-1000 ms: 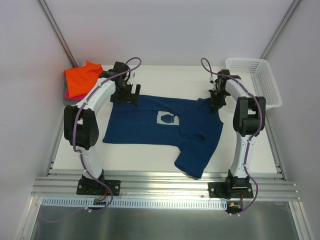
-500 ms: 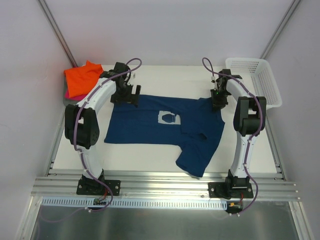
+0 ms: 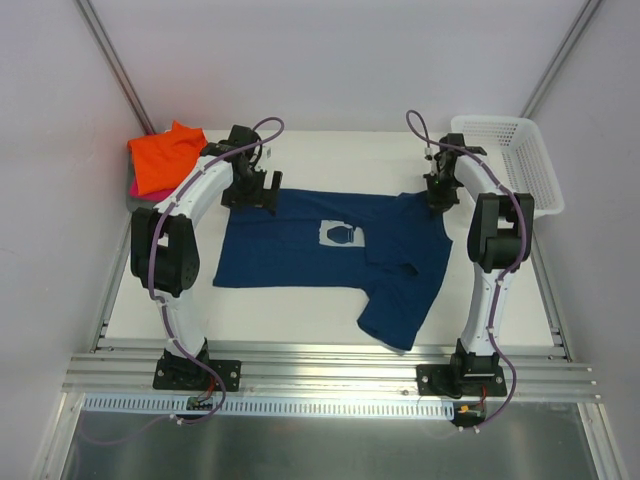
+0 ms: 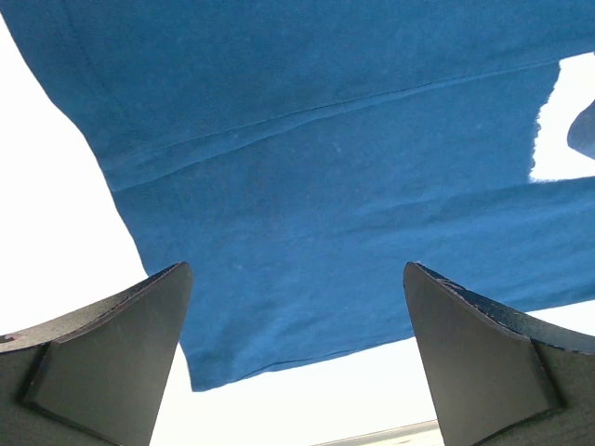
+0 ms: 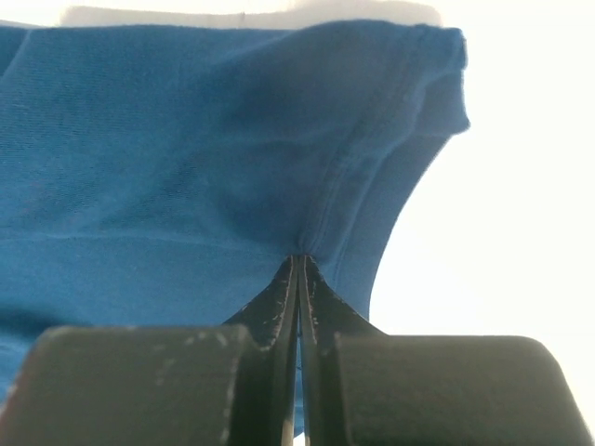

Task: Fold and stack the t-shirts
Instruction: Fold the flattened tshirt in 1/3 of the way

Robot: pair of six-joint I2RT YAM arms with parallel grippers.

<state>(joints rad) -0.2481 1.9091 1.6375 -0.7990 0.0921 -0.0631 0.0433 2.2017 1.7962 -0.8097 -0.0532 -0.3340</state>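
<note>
The navy t-shirt [image 3: 320, 250] with its pale chest print [image 3: 336, 235] lies spread across the table, one part trailing toward the near edge. My right gripper [image 3: 437, 197] is shut on the shirt's far right corner; the right wrist view shows the cloth [image 5: 186, 139] pinched at a seam between the fingertips. My left gripper [image 3: 252, 196] is open over the shirt's far left corner; in the left wrist view the shirt's hem [image 4: 279, 307] lies between the spread fingers [image 4: 112, 362]. A folded orange t-shirt [image 3: 165, 155] lies at the far left on a pink one [image 3: 133, 186].
A white lattice basket [image 3: 508, 160] stands at the far right. An aluminium rail [image 3: 320, 375] runs along the near edge. Walls close in left and right.
The whole navy shirt has shifted a little to the right and away, pulled by my right gripper. My left gripper has stayed put and open.
</note>
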